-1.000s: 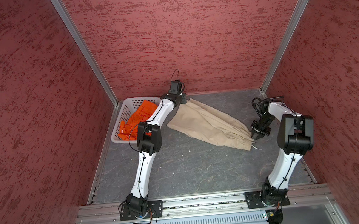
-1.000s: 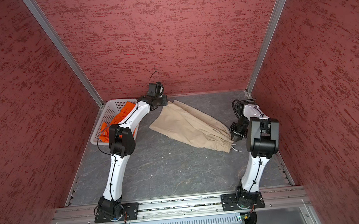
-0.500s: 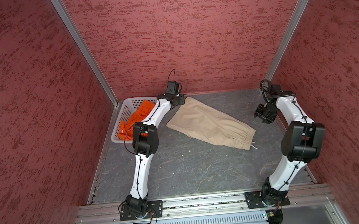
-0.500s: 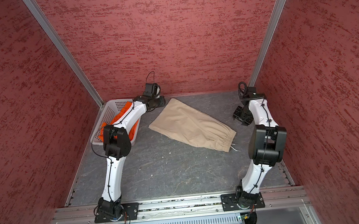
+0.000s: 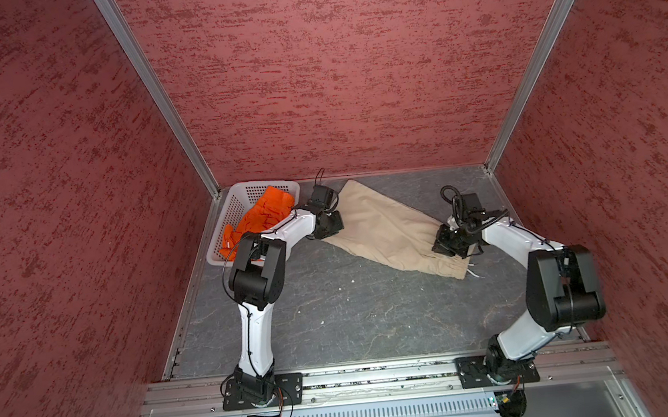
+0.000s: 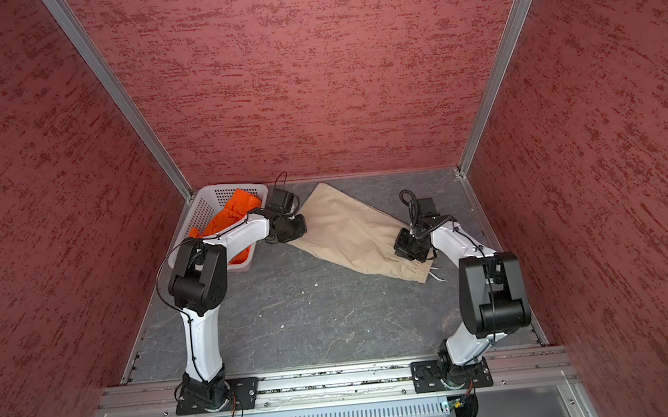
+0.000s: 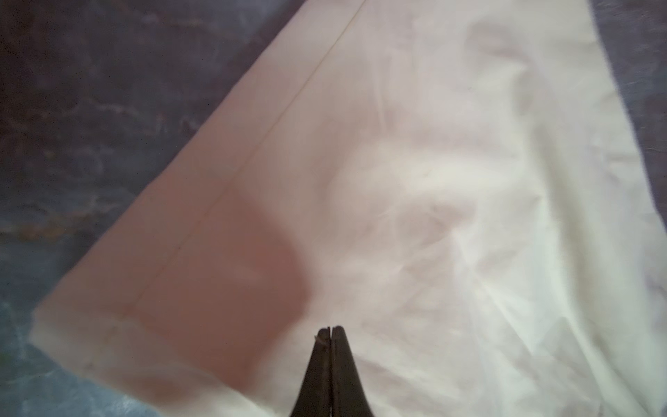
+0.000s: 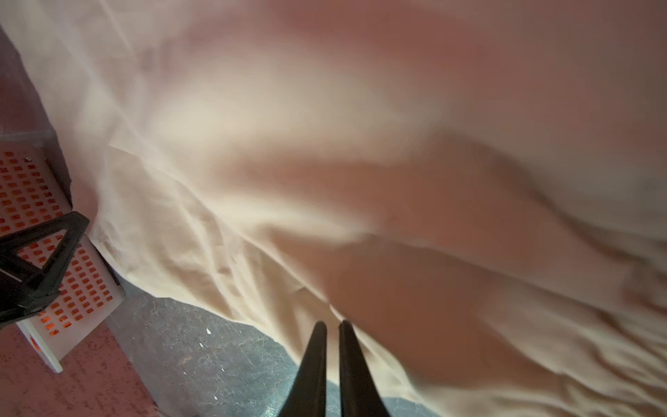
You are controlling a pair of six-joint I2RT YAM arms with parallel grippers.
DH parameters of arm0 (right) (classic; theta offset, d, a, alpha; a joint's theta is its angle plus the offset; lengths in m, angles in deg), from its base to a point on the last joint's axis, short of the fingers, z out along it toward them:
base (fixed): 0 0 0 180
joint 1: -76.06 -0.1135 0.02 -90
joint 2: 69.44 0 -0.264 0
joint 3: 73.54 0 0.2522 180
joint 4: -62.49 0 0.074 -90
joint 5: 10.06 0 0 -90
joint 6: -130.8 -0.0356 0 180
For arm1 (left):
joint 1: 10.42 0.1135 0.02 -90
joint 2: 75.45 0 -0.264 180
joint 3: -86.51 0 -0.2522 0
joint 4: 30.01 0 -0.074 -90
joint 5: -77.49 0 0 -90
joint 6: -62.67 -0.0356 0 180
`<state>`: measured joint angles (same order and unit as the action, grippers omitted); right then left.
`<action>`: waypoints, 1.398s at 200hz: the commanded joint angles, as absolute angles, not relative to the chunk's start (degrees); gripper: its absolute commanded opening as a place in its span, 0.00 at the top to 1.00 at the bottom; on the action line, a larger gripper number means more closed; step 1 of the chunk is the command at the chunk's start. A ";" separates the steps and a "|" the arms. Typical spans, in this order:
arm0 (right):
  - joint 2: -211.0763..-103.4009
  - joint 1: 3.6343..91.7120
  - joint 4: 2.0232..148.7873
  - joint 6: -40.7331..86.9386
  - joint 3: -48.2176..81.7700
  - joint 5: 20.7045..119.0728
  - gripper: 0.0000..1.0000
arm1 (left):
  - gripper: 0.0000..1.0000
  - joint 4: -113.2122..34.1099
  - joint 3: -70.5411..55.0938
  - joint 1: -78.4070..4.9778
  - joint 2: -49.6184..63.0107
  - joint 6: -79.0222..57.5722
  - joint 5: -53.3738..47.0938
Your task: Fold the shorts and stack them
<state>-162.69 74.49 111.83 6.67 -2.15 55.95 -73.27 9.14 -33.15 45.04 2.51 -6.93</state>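
Observation:
The beige shorts (image 5: 384, 229) (image 6: 351, 233) lie flat and slanted on the grey table, hem at the back, gathered waist with a white drawstring (image 5: 474, 273) at the right front. The orange shorts (image 5: 266, 216) (image 6: 232, 215) lie crumpled in the white basket (image 5: 235, 202). My left gripper (image 5: 336, 226) (image 7: 331, 329) is low over the beige cloth near its left hem side, with its jaws pressed together. My right gripper (image 5: 446, 244) (image 8: 332, 324) hovers at the waist end over the cloth's edge, fingers nearly touching, with nothing visible between them.
The basket (image 6: 206, 205) (image 8: 83, 289) stands in the back left corner against the red wall. Red walls close in the table (image 5: 355, 320) on three sides. A metal rail (image 5: 381, 374) with both arm bases runs along the front.
Half a second ago the left gripper was near the rear wall and the right one off to the right of the shorts; both have come back over the beige shorts. Both grippers have closed. The shorts lie flatter than a second ago.

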 commanded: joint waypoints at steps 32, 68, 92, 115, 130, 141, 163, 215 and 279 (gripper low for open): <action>-167.59 77.00 105.96 6.04 -4.90 56.68 0.90 | 1.00 -74.21 6.02 -33.01 46.57 6.99 -12.09; -169.51 84.41 106.08 7.67 -7.37 58.58 0.82 | 1.00 -76.41 0.13 -33.42 44.05 7.39 -14.95; -170.03 85.55 107.43 9.19 -6.28 60.50 0.76 | 1.00 -75.40 -6.25 -33.63 41.04 8.12 -15.85; -168.93 84.98 106.15 9.43 -6.83 57.83 0.69 | 1.00 -73.91 -12.51 -33.98 37.13 9.23 -15.31; -166.51 82.52 106.36 9.89 -6.95 56.73 0.66 | 1.00 -72.71 -15.73 -34.62 33.15 9.72 -13.94; -164.53 80.60 107.43 9.88 -6.58 56.24 0.66 | 1.00 -72.02 -17.12 -35.24 29.66 10.18 -12.63; -160.19 78.53 108.90 9.96 -4.98 55.03 0.66 | 0.96 -71.17 -16.86 -37.72 23.58 9.89 -10.92; -160.94 78.09 104.73 10.69 2.52 53.23 0.73 | 0.91 -65.56 -8.06 -45.71 27.09 7.91 -5.36; -175.79 75.77 99.98 11.13 12.35 47.82 0.80 | 1.00 -68.43 5.80 -53.88 42.78 3.37 -4.82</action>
